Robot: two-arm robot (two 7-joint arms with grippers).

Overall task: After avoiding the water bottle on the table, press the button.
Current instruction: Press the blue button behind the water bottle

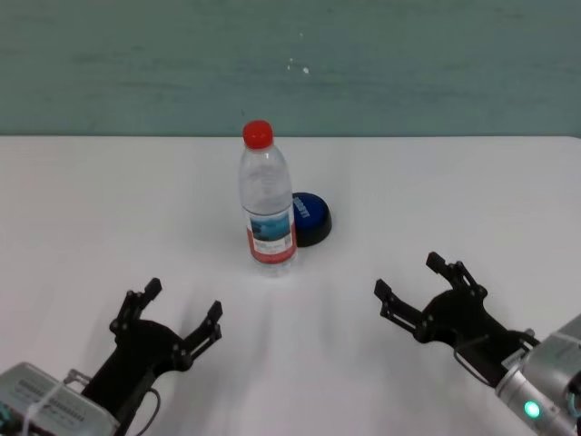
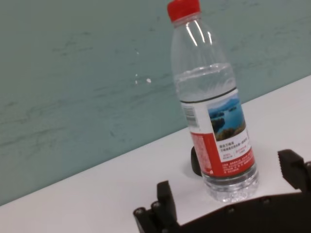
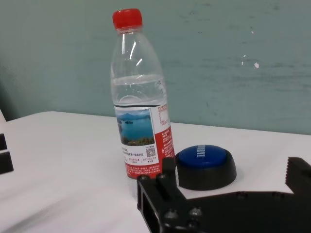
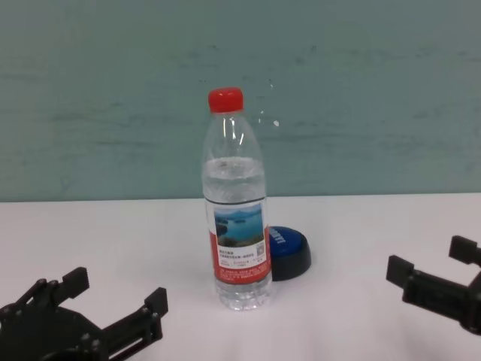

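The water bottle [image 1: 267, 200] stands upright in the middle of the white table [image 1: 109, 209], clear with a red cap and a lake label. It also shows in the left wrist view [image 2: 214, 111], right wrist view [image 3: 141, 107] and chest view [image 4: 236, 218]. The blue button [image 1: 310, 216] on its black base sits just behind and to the right of the bottle, partly hidden by it; it shows too in the right wrist view [image 3: 205, 166] and chest view [image 4: 288, 252]. My left gripper [image 1: 182, 313] is open and empty at the near left. My right gripper [image 1: 416, 280] is open and empty at the near right.
A teal wall [image 1: 290, 64] rises behind the table's far edge. Bare white tabletop lies on both sides of the bottle and between the two grippers.
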